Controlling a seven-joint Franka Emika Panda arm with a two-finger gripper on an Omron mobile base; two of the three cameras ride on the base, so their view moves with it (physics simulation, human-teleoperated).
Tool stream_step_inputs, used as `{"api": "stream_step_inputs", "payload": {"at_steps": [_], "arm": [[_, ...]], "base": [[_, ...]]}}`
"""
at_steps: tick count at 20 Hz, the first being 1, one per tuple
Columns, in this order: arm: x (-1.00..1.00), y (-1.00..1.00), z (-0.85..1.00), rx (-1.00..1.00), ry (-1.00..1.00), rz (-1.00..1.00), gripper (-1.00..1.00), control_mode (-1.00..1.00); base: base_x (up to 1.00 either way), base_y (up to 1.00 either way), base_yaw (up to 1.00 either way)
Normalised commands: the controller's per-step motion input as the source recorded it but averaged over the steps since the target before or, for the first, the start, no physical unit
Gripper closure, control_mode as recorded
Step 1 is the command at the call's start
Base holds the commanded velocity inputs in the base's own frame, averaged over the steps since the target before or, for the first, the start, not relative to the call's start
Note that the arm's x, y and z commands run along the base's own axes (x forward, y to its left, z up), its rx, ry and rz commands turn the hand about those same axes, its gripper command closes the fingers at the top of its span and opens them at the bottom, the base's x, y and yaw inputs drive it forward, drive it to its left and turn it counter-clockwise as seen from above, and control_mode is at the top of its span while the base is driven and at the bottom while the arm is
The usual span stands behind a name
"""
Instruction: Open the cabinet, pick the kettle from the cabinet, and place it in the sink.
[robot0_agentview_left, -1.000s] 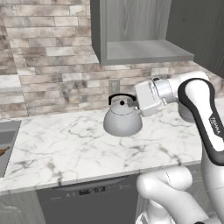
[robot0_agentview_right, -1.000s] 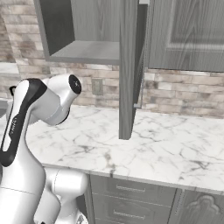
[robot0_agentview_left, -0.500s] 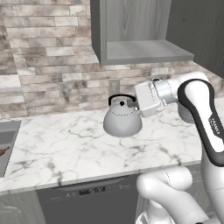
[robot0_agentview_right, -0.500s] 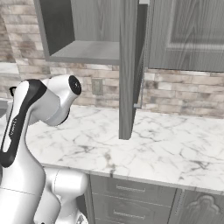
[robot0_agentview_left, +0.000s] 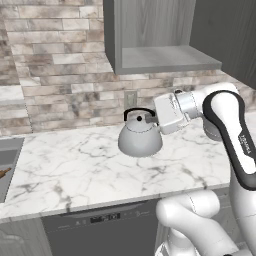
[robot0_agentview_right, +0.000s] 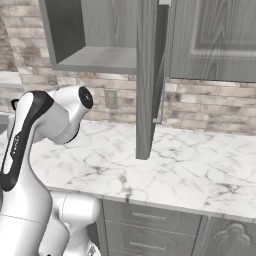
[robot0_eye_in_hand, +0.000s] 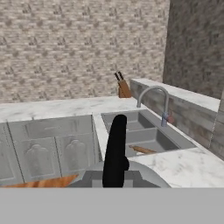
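The silver-grey kettle hangs over the white marble counter, below the open cabinet. My gripper reaches in from the right and is shut on the kettle's black arched handle. In the hand view that handle rises in the middle over the kettle's grey dome. Beyond it lies the sink with its curved faucet. In the left base view the sink is at the far left edge. The cabinet door stands swung open, edge-on.
A brown rolling pin lies in the sink basin. A knife block stands on the counter beyond the sink. A dark dishwasher front sits under the counter. The brick backsplash runs behind the kettle.
The kettle and gripper are in essentially the same place; little differs.
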Motion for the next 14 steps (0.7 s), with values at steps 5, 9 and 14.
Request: {"api": "stream_step_inputs", "payload": {"at_steps": [5, 9, 14], "arm": [[0.00, 0.00, 0.00, 0.00, 0.00, 0.00, 1.00, 1.00], [0.00, 0.00, 0.00, 0.00, 0.00, 0.00, 1.00, 1.00], [0.00, 0.00, 0.00, 0.00, 0.00, 0.00, 1.00, 1.00]], "base": [[0.00, 0.00, 0.00], [0.00, 0.00, 0.00], [-0.28, 0.05, 0.02]]}}
